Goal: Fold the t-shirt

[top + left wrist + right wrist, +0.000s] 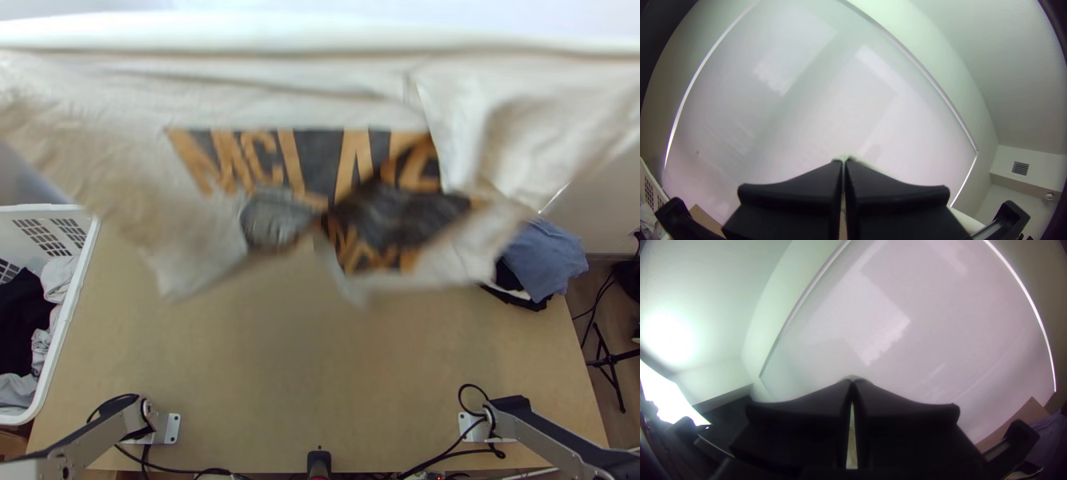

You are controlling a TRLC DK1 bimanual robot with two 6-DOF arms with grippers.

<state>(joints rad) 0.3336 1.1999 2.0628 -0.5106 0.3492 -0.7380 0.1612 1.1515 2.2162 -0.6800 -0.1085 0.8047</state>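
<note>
Left pincer [844, 165]: closed together on pale cloth that shows at the fingertips, judged to be one end of the t-shirt's upper edge.
Right pincer [852, 383]: closed as well, with a narrow strip of pale cloth between its two fingers.
T-shirt [312, 90]: slung between the two pincers, raised over the worktop [280, 360] and hanging below both; not laid down.
Long axis: the upper edge runs crosswise, from the left pincer's side to the right pincer's, nearly straight and looking taut.
Free cloth: drops away from that edge, its lower hem [456, 280] uneven, dipping on the left pincer's side and doubled over itself about midway between the pincers. How many layers hang there I cannot tell.
Dark print [308, 160]: about midway between the pincers, below the upper edge, creased and partly covered by a flap.
Nearer arm: neither, as I judge it; each has its own end, so the lowering looks like a shared job.
Coming move: probably both pincers going down level, hem meeting the worktop first, upper edge kept square across it. Should one lead, the shirt would likely land skewed, and the doubled part could be trapped underneath.
Basket [74, 316]: out to the left pincer's side, beyond the hanging cloth.
Clothes pile [546, 258]: on the right pincer's side, just beside the hem; worth keeping the cloth off it.
</note>
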